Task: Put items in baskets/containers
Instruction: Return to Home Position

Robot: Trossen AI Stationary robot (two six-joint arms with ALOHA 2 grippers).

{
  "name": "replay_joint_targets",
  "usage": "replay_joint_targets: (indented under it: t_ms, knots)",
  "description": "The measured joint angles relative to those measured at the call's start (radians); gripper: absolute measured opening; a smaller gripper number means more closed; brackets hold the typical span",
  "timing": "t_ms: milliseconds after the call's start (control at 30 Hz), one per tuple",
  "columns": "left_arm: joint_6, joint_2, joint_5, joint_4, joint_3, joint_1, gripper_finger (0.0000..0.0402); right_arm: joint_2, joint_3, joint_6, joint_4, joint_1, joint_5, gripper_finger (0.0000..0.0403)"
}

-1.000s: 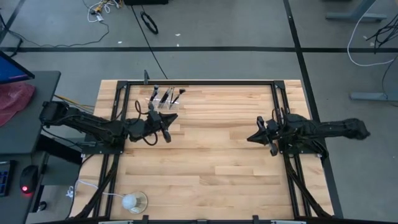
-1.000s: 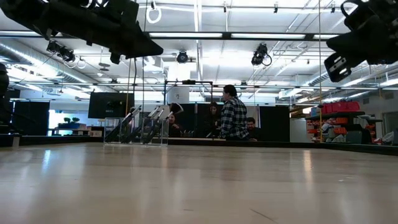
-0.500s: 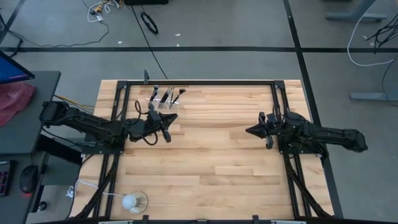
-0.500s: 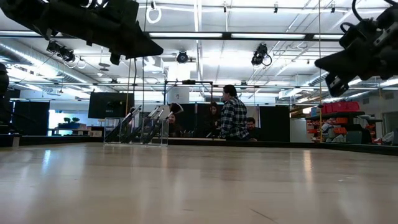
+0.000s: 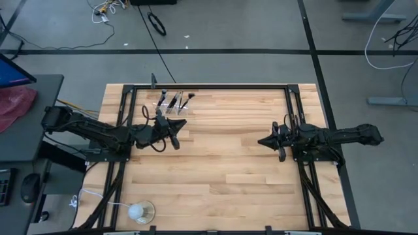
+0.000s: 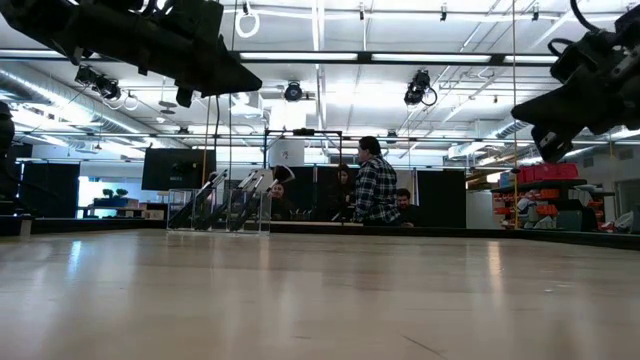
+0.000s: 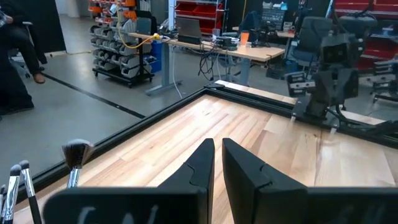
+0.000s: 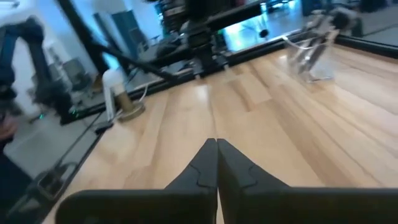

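Several slim dark makeup brushes [image 5: 175, 101] stand leaning in a small clear holder [image 6: 220, 210] at the far left of the table. Their heads [image 7: 76, 152] show at the edge of the left wrist view. My left gripper [image 5: 179, 127] hovers level just on the near side of the holder. Its fingers [image 7: 217, 152] are almost together with nothing between them. My right gripper [image 5: 261, 141] hangs above the table's right half, far from the holder [image 8: 311, 53]. It is shut [image 8: 216, 144] and empty.
A white ball on a clear round base [image 5: 139, 211] with a cord sits at the near left corner. A black frame [image 5: 209, 87] runs along the table's far and side edges. People [image 6: 375, 190] stand in the room beyond the far edge.
My right gripper has sunk a little toward the table and rolled at the wrist, staying shut and empty.
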Motion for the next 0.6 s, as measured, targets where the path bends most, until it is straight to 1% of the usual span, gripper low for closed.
replay_joint_targets:
  t_ms: [200,267,367,500,600]
  knots:
    - [-0.021,0.000,0.000,-0.011,0.000,0.000,0.0034,0.020,0.000,-0.074,0.000,0.036,-0.008,0.0011]
    - [-0.022,-0.008,0.026,-0.029,0.000,0.001,0.0030,0.022,0.000,-0.082,0.000,0.036,-0.013,0.0014]
    - [-0.010,-0.061,0.109,-0.108,0.000,0.030,0.0009,0.021,0.000,-0.082,0.002,0.036,-0.013,0.0018]
    - [-0.027,-0.173,0.237,-0.249,-0.001,0.129,0.0006,0.021,0.000,-0.082,0.003,0.035,-0.013,0.0020]
    - [-0.002,-0.263,0.382,-0.314,-0.001,0.212,0.0004,0.021,0.000,-0.082,0.003,0.035,-0.013,0.0020]
